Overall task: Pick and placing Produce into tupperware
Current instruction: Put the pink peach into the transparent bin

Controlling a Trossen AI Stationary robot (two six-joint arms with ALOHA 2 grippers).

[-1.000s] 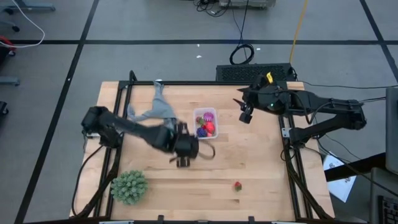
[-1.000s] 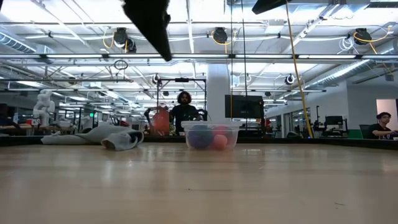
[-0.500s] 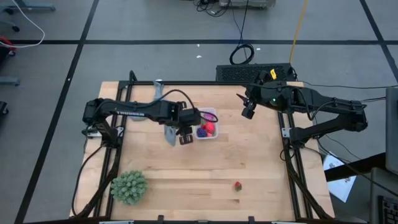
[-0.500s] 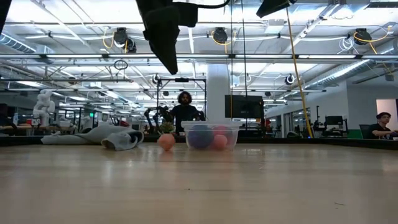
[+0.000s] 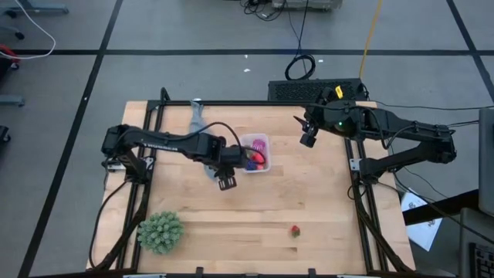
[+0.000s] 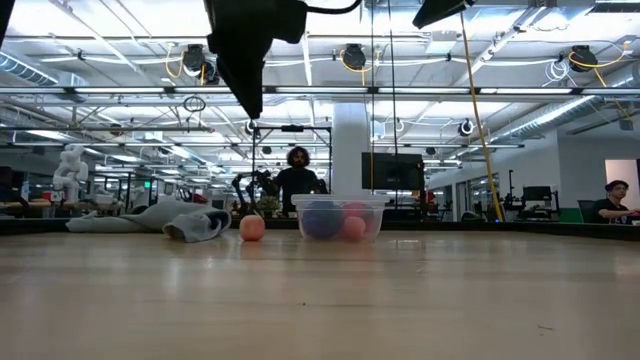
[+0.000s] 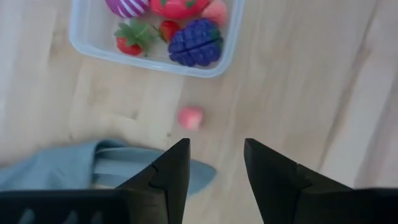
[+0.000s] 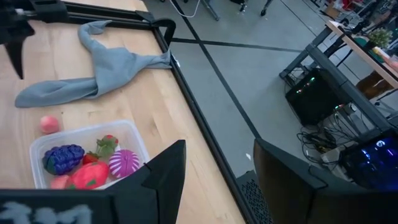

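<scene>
- Your table (image 5: 309, 208) carries everything in play, with the green spiky ball (image 5: 160, 231) sitting at its near left corner.
- Your left arm reaches across to the middle; its gripper (image 7: 214, 163) hangs above the wood, fingers spread and holding nothing, just beside the tub.
- Your right gripper (image 8: 217, 171) waits raised over the far right edge, fingers apart and empty.
- A grey cloth (image 8: 102, 68) lies crumpled left of the tub.
- The tub (image 7: 84, 37) stands mid-table, holding a purple fruit (image 7: 194, 42), a striped magenta one (image 7: 127, 6), a red one (image 7: 177, 6) and berries (image 7: 129, 38).
- A pink fruit (image 7: 191, 117) rests on the bare wood between tub and cloth, outside the tub.
- One berry (image 5: 295, 230) sits alone near the front edge, well apart.
</scene>
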